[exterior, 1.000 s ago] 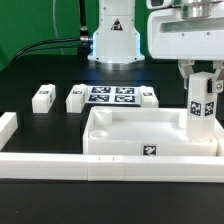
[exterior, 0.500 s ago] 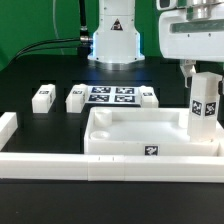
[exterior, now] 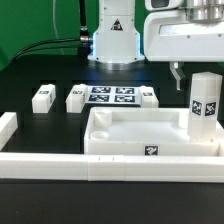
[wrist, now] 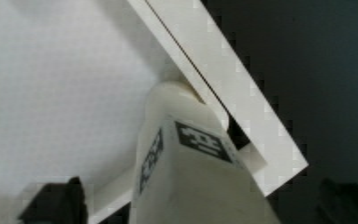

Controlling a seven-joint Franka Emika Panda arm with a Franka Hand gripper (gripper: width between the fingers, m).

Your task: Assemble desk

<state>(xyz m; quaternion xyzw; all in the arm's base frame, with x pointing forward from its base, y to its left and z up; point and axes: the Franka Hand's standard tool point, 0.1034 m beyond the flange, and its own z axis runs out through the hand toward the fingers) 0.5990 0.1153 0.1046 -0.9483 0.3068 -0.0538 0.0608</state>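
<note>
As we read the exterior view from its left, a short rail (exterior: 8, 126) stands at the edge of the black counter (exterior: 40, 135) and meets the long front rail (exterior: 60, 166), which runs across to the exterior view's right. Behind these a leg (exterior: 41, 97) lies loose on the counter. Near it lies a second leg (exterior: 75, 97), close against the marker board (exterior: 112, 95). At the board's other edge we see a third leg (exterior: 148, 96), also lying down. Behind the board rises the arm's white base (exterior: 112, 40). Nearer the camera the tabletop (exterior: 115, 146) sits hollow side up just behind the front rail, with a tag on its front wall. In its corner on the exterior view's right the upright leg (exterior: 203, 108) stands with tagged faces toward us. The tool (exterior: 196, 74) hangs at that leg's top, open. One finger (exterior: 177, 72) shows beside the leg with a dark gap between them. In the wrist view we find the same leg against the tabletop's rim, the dark fingertips (wrist: 55, 203) spread wide to either side, and neither touches it.
</note>
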